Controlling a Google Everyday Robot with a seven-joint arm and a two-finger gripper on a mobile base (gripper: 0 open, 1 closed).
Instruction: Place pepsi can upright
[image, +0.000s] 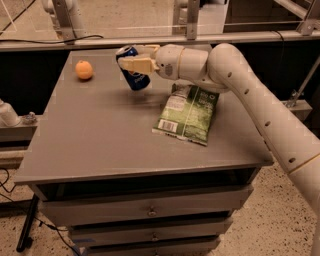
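Dark-blue aluminium pepsi can (138, 80) is clamped between the fingers of the cream two-finger gripper (131, 57). It is tilted, silver top leaning left, over the far middle of the grey drawer table (100, 140); whether its base touches cannot be told. A round orange fruit (84, 70) lies near the far-left corner, and a green snack bag (187, 112) lies just right of the can. Open grey surface runs from the can to the front and left edges.

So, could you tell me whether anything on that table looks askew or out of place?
Only the pepsi can: the hand grips it near the far edge of the table, tilted rather than upright. The orange and green snack bag look ordinary; no spill shows.
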